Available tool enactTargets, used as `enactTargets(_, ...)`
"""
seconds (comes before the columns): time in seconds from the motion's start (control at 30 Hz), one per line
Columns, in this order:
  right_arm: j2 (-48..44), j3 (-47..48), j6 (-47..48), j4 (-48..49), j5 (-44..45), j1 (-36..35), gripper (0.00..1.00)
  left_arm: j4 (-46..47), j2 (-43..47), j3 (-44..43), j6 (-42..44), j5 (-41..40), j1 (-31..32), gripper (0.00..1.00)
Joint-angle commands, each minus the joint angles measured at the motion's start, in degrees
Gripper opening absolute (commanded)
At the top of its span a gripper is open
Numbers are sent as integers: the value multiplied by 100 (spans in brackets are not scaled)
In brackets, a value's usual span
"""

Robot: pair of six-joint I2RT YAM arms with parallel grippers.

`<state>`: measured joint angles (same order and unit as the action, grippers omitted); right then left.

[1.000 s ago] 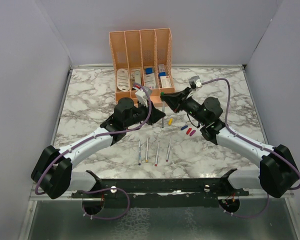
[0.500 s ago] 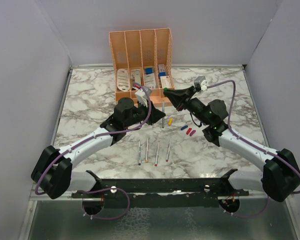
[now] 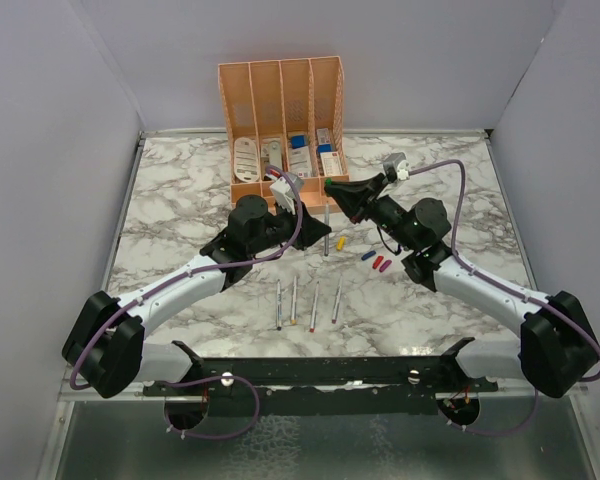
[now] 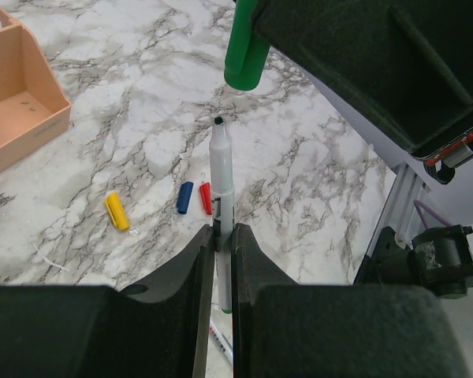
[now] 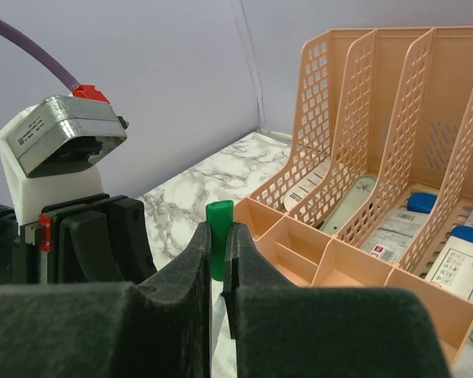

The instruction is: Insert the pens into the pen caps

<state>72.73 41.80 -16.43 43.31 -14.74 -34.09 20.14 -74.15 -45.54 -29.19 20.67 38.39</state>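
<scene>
Counted five pens [image 3: 314, 305] in all. Four lay in a row on the table [image 3: 180, 220], and the fifth pen [image 4: 222, 177] was up off it. Five caps [image 3: 340, 241] too: yellow, blue, red, magenta, plus a green cap [image 5: 218, 228]. One organiser [image 3: 270, 90] — four slots.

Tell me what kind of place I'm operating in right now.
Likely an enclosed robot test cell rather than an office: plain grey walls box in a marble-patterned table, a black mounting rail spans the near edge, and a peach organiser stands at the back.
</scene>
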Motion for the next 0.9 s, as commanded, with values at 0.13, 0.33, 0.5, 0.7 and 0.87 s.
enactTargets(0.13, 42, 10, -91, 1, -82, -19, 1, 148, 166, -166, 85, 36, 37, 0)
enactTargets(0.33, 21, -45, -160, -66, -90, -17, 1, 154, 190, -179, 128, -54, 37, 0)
enactTargets(0.5, 31, -91, -236, -83, -112, -19, 1, 152, 173, -209, 150, -48, 37, 0)
enactTargets(0.7, 66, -117, -256, -116, -117, -24, 1, 157, 178, -227, 176, -46, 32, 0)
enactTargets(0.87, 73, -134, -247, -145, -82, -28, 1, 157, 206, -223, 192, -71, 37, 0)
